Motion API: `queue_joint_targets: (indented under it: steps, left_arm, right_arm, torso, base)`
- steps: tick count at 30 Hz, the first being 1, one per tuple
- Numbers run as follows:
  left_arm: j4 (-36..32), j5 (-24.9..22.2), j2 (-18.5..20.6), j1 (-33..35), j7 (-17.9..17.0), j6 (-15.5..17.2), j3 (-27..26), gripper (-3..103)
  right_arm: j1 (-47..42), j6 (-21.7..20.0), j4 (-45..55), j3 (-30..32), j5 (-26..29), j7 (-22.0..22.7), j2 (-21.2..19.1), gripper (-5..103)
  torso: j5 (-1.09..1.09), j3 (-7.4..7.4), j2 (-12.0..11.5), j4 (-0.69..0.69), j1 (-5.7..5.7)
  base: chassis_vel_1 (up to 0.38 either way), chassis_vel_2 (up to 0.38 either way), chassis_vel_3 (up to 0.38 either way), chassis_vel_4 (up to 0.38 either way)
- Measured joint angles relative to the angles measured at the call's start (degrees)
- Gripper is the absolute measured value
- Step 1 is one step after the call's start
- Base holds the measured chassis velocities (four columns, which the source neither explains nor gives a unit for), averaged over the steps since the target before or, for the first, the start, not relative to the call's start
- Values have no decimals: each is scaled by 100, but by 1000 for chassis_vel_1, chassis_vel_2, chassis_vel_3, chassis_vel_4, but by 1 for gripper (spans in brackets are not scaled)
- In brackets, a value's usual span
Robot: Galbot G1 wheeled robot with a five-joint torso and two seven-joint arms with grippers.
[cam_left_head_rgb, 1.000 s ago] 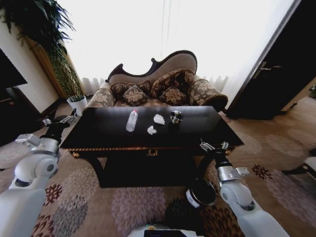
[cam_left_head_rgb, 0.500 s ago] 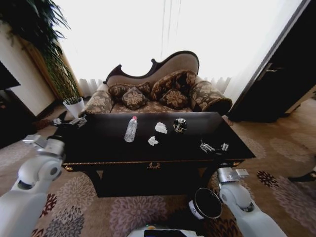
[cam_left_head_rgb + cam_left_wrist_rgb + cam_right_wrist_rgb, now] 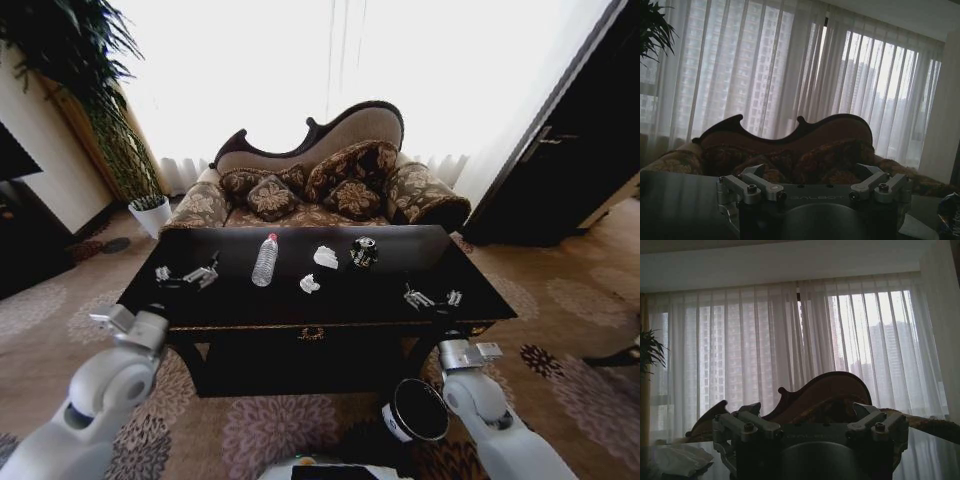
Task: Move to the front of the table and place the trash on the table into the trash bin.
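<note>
Pincers first: left pincer [image 3: 187,275] hovers over the counter's [image 3: 230,300] near-left part, fingers spread open, nothing held. Left arm reaches forward from the near-left, elbow low by the counter's front-left corner, wrist level, fingers aimed at the far side. Left wrist view shows the same pincer [image 3: 815,180] open and empty, pointing at the sofa [image 3: 790,155].

Right pincer [image 3: 432,297] sits over the near-right part of the counter, also open and empty. Right arm comes up from the near-right, forearm rising past the front edge. Right wrist view: fingers [image 3: 747,426] apart, nothing between them.

Trash near the counter's centre: one paper wad [image 3: 310,284] just right of a clear plastic bottle [image 3: 265,260], a second wad [image 3: 325,257] farther back, black cup-like item [image 3: 363,252] to its right. Both pincers well apart from all of it.

Trash bin [image 3: 418,410] stands on the patterned carpet [image 3: 280,430] at near right, beside the right arm, in front of the counter.
</note>
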Motion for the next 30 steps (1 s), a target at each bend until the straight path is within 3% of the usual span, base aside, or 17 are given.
queue_joint_targets:
  steps: [8,18,30]
  left_arm:
    - [251,11,-6,-191,-73,56,628,100]
    - [869,-92,458,-732,-91,62,1083,100]
    - [1240,387,614,-977,220,-94,1351,100]
  right_arm:
    - [-22,18,33,7,6,1,15,100]
    - [5,64,-23,-30,8,-36,-27,100]
    - [16,86,-54,-23,26,-76,-25,100]
  torso:
    - [-1,2,-1,0,4]
    - [-1,2,-1,-1,3]
    - [-1,1,-1,0,3]
  base:
    - [0,0,0,0]
    - [0,0,0,0]
    - [0,0,0,0]
